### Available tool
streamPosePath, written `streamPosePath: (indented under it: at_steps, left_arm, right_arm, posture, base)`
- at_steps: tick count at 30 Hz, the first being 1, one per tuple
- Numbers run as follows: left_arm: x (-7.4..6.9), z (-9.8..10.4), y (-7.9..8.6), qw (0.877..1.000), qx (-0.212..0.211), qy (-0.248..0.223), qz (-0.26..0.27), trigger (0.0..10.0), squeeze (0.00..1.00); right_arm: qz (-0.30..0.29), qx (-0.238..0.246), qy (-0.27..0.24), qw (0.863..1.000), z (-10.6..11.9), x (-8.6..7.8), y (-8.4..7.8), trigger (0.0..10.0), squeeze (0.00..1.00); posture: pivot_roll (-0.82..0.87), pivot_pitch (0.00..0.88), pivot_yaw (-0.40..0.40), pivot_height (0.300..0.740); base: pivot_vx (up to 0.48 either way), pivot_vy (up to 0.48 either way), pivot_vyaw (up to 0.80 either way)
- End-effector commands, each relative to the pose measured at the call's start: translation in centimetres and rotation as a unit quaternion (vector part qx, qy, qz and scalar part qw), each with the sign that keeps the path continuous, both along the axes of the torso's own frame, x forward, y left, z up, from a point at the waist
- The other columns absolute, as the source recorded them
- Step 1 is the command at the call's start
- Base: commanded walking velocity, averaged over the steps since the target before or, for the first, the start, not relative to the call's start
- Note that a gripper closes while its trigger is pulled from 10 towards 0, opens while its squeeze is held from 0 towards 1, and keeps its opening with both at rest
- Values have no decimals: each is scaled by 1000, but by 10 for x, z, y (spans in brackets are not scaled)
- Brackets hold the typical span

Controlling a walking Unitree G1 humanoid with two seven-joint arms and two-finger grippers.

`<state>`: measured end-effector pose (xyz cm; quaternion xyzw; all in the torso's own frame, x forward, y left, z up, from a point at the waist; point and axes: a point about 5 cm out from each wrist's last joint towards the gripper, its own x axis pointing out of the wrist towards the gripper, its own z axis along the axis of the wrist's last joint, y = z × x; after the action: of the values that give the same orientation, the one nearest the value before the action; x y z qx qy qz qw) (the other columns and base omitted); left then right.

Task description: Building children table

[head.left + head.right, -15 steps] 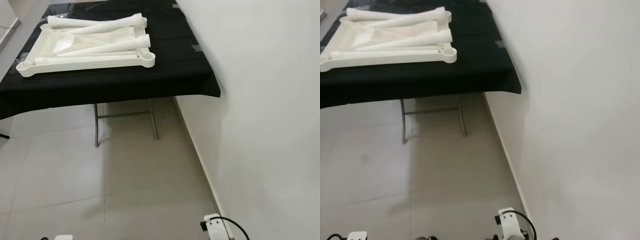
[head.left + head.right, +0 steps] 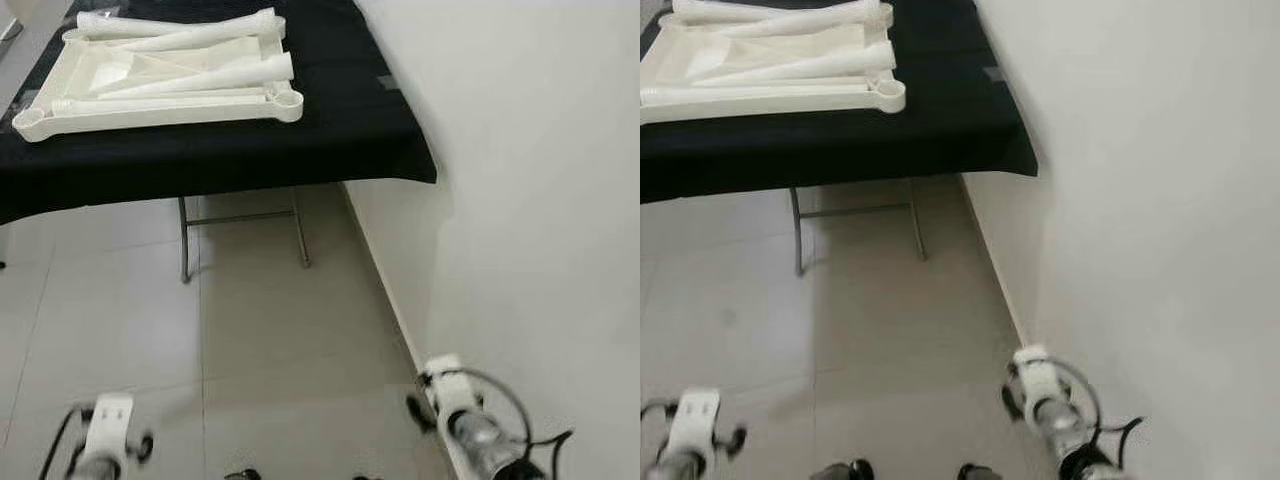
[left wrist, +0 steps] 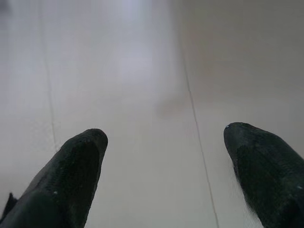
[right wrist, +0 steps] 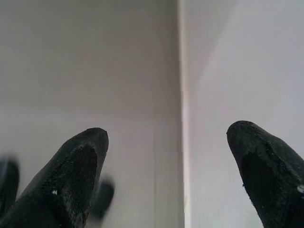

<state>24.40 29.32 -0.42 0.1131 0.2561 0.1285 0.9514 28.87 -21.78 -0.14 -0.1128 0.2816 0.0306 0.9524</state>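
Tabletop, white and upturned with loose legs on it, lies on the black table at 11 o'clock. Left gripper and right gripper hang spread wide, empty, over the floor.

The whole picture slides: the black-clothed table and the white tabletop with its loose legs sit higher and a touch further left than half a second back, and that is the camera tipping, not the furniture shifting. Both arms come up into sight! The left arm barely peeked over the bottom edge before; now its wrist stands clear above the floor tiles. The right arm has risen too, close by the wall, cable looping behind it (blurred, so it is on the move).
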Motion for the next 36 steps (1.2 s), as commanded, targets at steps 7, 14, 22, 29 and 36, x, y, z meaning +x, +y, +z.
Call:
streamPosePath:
  at_steps: [7, 14, 22, 29, 36]
  left_arm:
    - [37, 46, -33, 985, 17, -146, -94, 10000, 0]
    - [32, 69, -98, 958, -33, -222, -177, 10000, 0]
    - [18, 83, -136, 937, -72, -252, -230, 10000, 0]
    - [19, 94, -136, 936, -62, -264, -226, 10000, 0]
    - [38, 116, -121, 939, -50, -287, -181, 10000, 0]
  right_arm:
    - [62, 103, -62, 991, 17, 13, 27, 10000, 0]
    - [150, 187, -186, 953, 58, 20, 62, 10000, 0]
    - [158, 197, -235, 939, 75, 18, 83, 10000, 0]
    - [117, 194, -263, 938, 91, 26, 72, 10000, 0]
    - [124, 172, -303, 929, 117, 40, 79, 10000, 0]
  posture:
    - [23, 208, -27, 740]
    - [0, 178, -8, 740]
    - [14, 156, 1, 740]
    - [8, 145, 0, 740]
    - [30, 104, -28, 740]
  base:
    - [0, 0, 343]
    - [0, 0, 800]
    - [0, 0, 500]
    - [0, 0, 0]
    - [0, 0, 0]
